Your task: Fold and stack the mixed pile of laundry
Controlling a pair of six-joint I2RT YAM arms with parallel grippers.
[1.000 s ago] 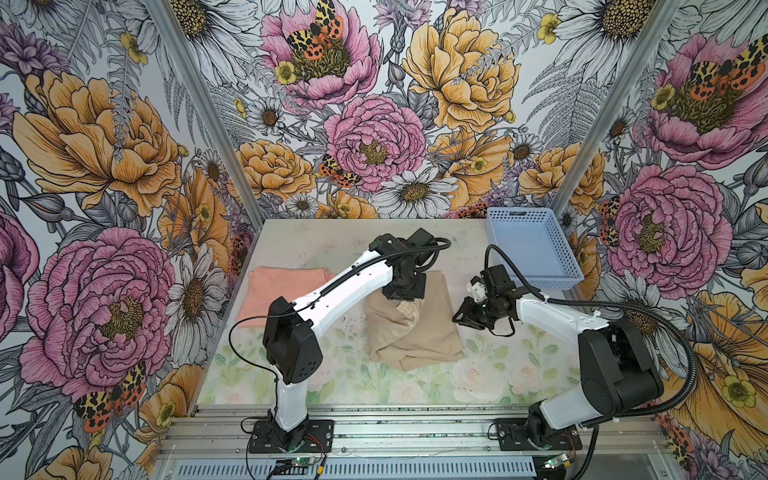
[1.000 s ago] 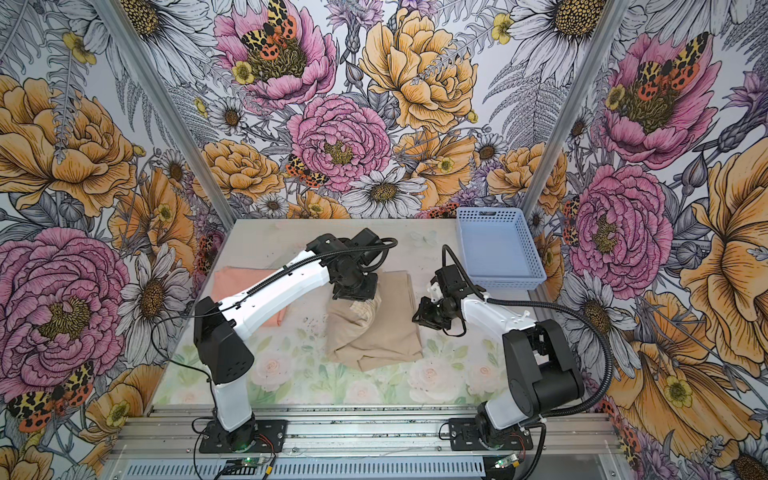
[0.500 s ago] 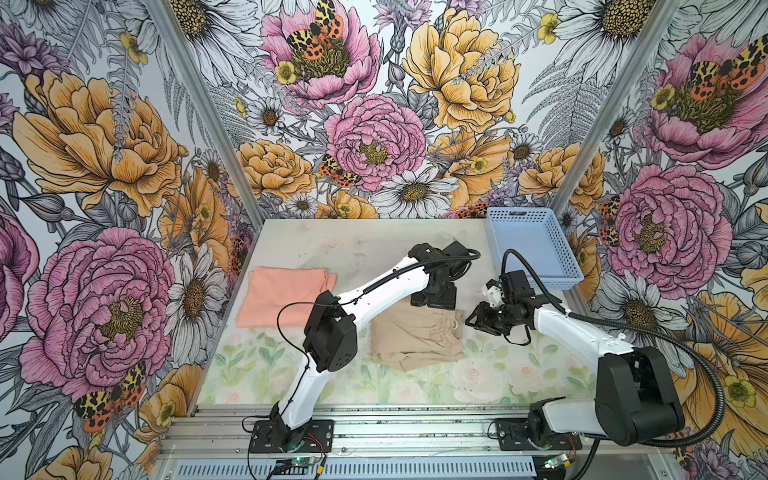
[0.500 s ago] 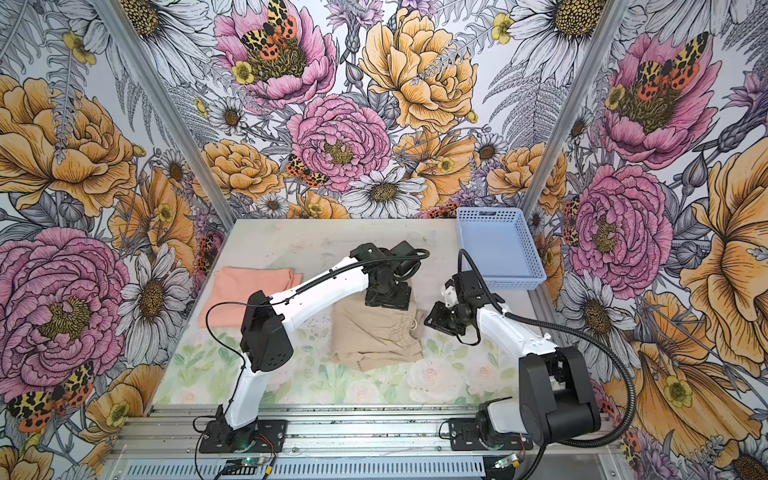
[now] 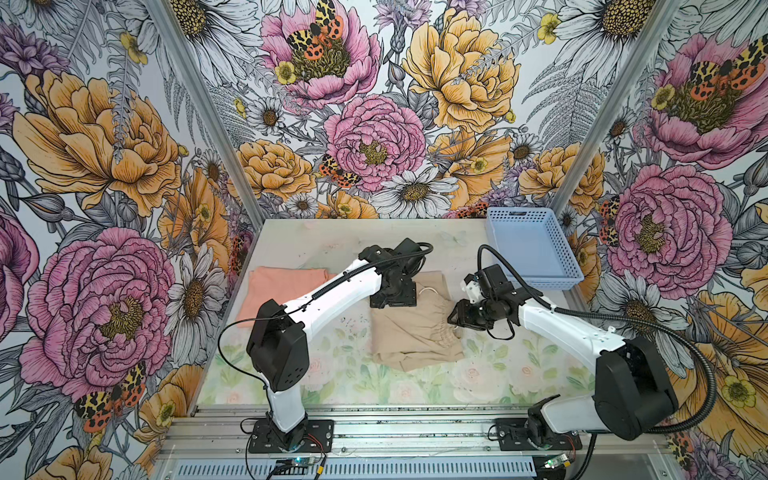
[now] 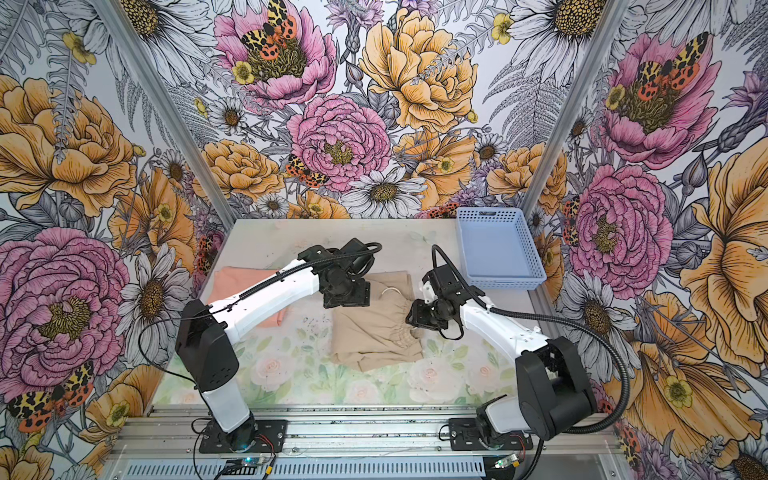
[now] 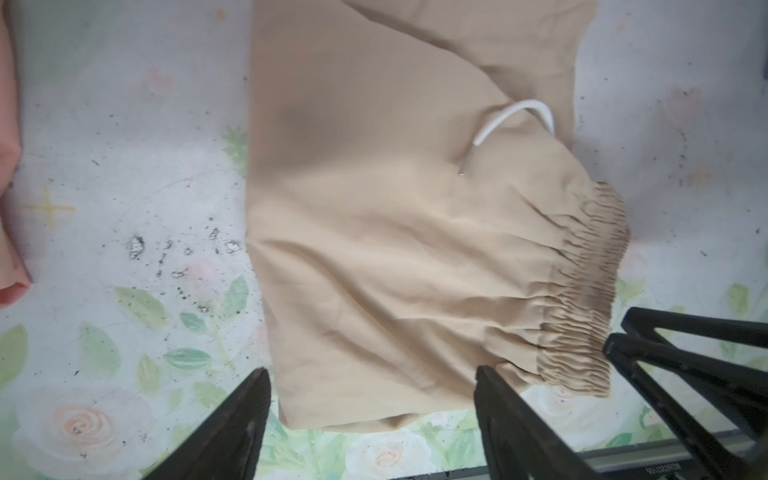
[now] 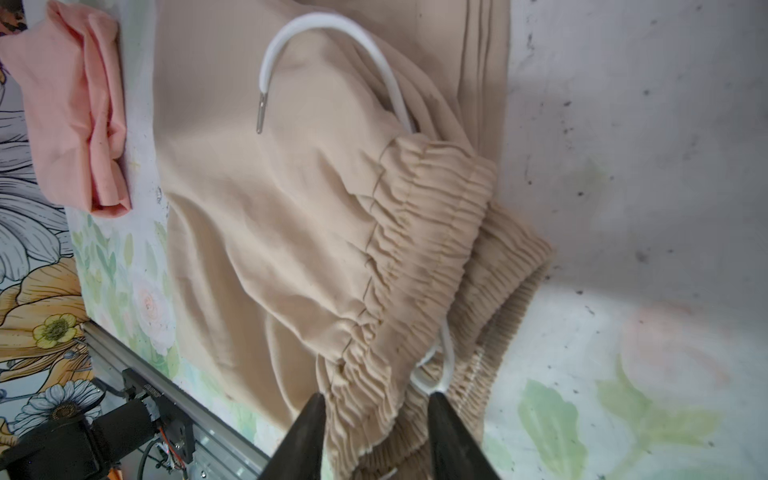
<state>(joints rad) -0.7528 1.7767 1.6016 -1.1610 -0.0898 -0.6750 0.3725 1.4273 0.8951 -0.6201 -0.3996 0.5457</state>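
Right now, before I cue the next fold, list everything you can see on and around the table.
beige drawstring garment: one, beige-tan, folded at table centre, elastic waistband toward the right arm
white drawstring: one, white, looped on that garment
salmon T-shirt: one, salmon-peach, folded at the table's left side, apart from the beige garment
perforated basket: one, light blue, far right corner, nothing seen inside
table: one, pale floral print
left pincer: one, black, open above the garment, holding nothing
right pincer: one, black, fingers either side of the waistband; grip unclear
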